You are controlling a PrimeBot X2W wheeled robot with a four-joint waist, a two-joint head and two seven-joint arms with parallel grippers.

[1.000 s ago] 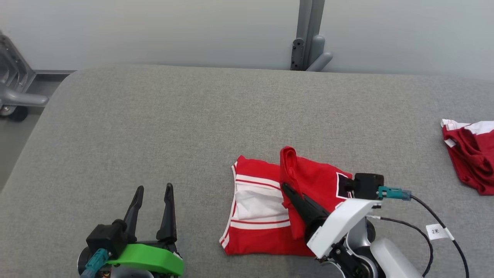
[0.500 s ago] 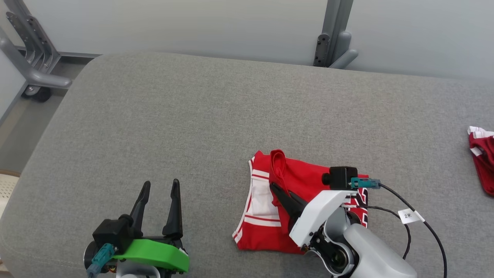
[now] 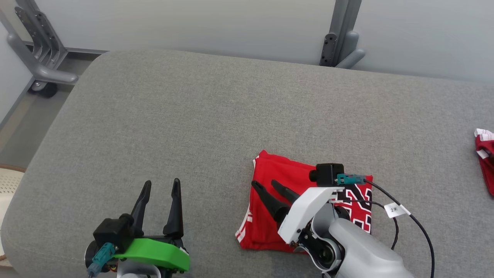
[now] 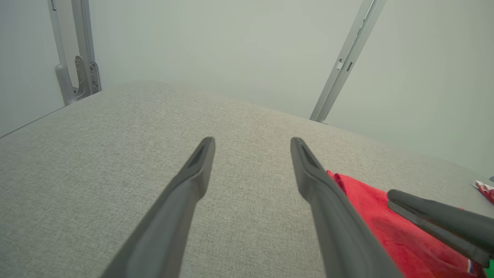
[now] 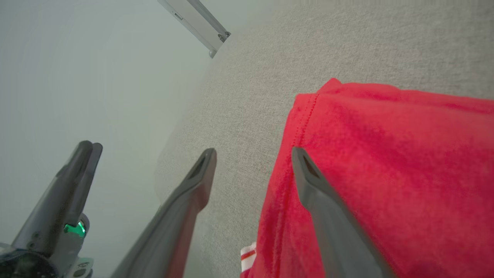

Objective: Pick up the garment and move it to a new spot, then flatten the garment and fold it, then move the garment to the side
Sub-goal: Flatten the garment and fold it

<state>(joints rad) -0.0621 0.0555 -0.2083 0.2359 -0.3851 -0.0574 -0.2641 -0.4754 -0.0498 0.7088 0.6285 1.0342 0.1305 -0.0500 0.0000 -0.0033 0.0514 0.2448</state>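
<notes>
The garment (image 3: 270, 173) is a red jersey with white stripes and black-and-white lettering, lying folded on the grey padded table (image 3: 216, 116), right of centre near the front. My right gripper (image 3: 264, 183) hovers open just over its left part, nothing between the fingers; in the right wrist view the red garment (image 5: 386, 154) lies under the right finger, its hemmed left edge between the two fingertips. My left gripper (image 3: 161, 182) stands open at the lower left, well clear of the cloth. In the left wrist view the garment (image 4: 370, 208) shows at the lower right.
Another red and white garment (image 3: 485, 154) lies at the table's right edge. Grey metal posts stand behind the table right of centre and at the far left (image 3: 34, 50). A tagged black cable (image 3: 409, 220) trails from my right wrist.
My right gripper has opened and let go of the raised red fold, which now lies flat over the white-striped part. The head camera has shifted, so the whole view moved.
</notes>
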